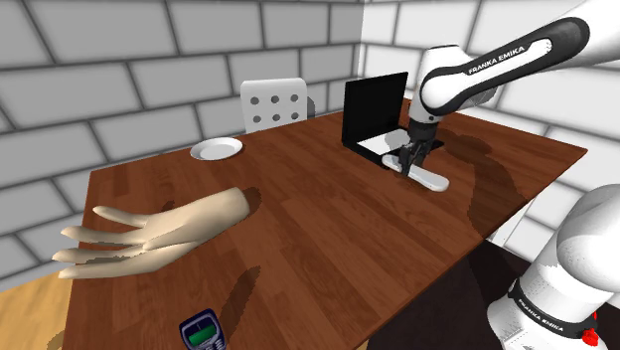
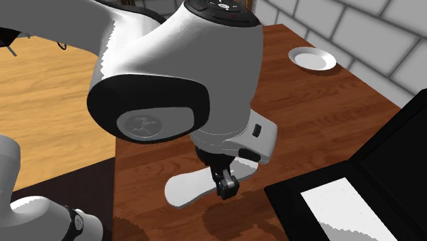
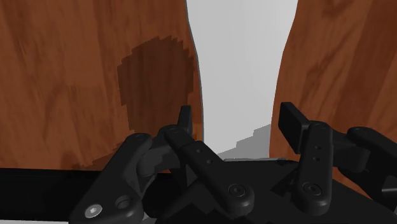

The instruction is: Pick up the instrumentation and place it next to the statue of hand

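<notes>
Toward the upper right of the shoulder view, the gripper (image 1: 411,159) stood low over the table (image 1: 328,234), its fingers apart on either side of the white instrument (image 1: 433,180), which lay flat just beside the black laptop (image 1: 376,111). Well apart, at the left, lay the hand statue (image 1: 149,237).

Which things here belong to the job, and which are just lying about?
Job: the white instrument on the table, the gripper over it, the hand statue.
Lying about: plate, laptop, phone, chair.
</notes>
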